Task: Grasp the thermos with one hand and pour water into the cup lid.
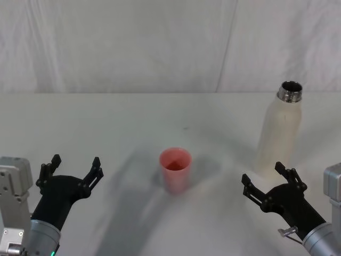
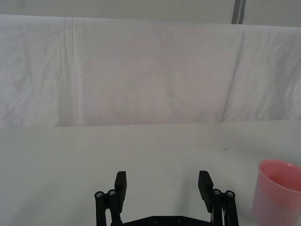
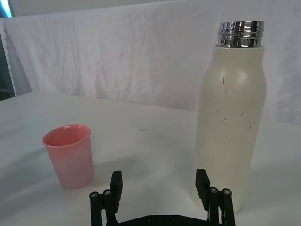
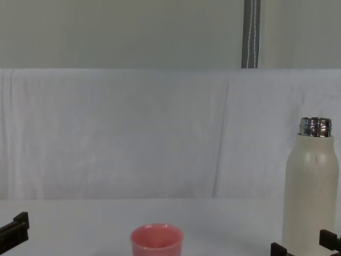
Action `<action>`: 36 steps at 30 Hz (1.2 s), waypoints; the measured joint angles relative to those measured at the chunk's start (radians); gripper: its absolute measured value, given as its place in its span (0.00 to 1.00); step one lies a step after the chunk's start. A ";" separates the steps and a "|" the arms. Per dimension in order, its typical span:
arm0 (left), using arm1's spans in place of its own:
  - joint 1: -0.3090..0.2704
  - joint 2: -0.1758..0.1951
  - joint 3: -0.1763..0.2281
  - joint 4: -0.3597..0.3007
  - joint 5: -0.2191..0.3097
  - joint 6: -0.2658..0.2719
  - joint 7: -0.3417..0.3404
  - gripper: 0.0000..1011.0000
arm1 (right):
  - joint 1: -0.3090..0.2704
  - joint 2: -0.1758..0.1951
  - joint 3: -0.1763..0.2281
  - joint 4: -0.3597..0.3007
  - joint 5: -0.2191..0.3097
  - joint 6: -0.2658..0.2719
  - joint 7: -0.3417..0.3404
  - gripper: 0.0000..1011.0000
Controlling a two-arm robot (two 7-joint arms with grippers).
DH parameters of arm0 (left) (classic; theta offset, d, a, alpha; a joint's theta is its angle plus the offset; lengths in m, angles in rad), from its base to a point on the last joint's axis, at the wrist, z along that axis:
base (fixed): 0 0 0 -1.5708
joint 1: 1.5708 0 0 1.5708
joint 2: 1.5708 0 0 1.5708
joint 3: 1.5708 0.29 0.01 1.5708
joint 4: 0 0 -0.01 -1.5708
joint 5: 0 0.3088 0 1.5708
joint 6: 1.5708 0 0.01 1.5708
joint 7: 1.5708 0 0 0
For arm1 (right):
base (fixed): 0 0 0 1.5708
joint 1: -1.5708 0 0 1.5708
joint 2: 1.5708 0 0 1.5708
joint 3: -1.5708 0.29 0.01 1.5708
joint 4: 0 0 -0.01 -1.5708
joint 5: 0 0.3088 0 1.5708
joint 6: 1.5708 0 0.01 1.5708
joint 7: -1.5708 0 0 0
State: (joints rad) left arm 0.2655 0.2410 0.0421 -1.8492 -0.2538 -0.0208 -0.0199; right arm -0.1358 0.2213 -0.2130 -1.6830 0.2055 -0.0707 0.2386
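The thermos point(image 1: 281, 125) stands upright at the right of the table, cream-white with an open steel neck; it also rises in the right wrist view point(image 3: 230, 122) and chest view point(image 4: 310, 192). The pink cup lid point(image 1: 175, 169) stands upright at the table's middle, mouth up, seen too from the right wrist point(image 3: 69, 155), left wrist point(image 2: 277, 193) and chest point(image 4: 156, 241). My right gripper point(image 1: 268, 180) is open, just in front of the thermos and not touching it. My left gripper point(image 1: 74, 165) is open at the near left, well left of the cup lid.
The white table point(image 1: 106, 122) runs back to a draped white cloth point(image 1: 160, 42). A grey pole point(image 4: 251, 33) stands behind the cloth. Bare tabletop lies between the cup lid and the thermos.
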 joint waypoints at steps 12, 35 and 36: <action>0.000 0.000 0.000 0.000 0.000 0.000 0.000 0.99 | -0.001 0.001 0.002 0.000 0.001 0.000 0.000 0.99; 0.000 0.000 0.000 0.000 0.000 0.000 0.000 0.99 | -0.001 0.001 0.002 -0.002 0.001 0.001 0.000 0.99; 0.000 0.000 0.000 0.000 0.000 0.000 0.000 0.99 | -0.001 0.001 0.002 -0.002 0.001 0.001 0.000 0.99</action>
State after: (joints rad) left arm 0.2655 0.2410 0.0421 -1.8492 -0.2538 -0.0208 -0.0199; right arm -0.1366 0.2225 -0.2108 -1.6845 0.2067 -0.0694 0.2385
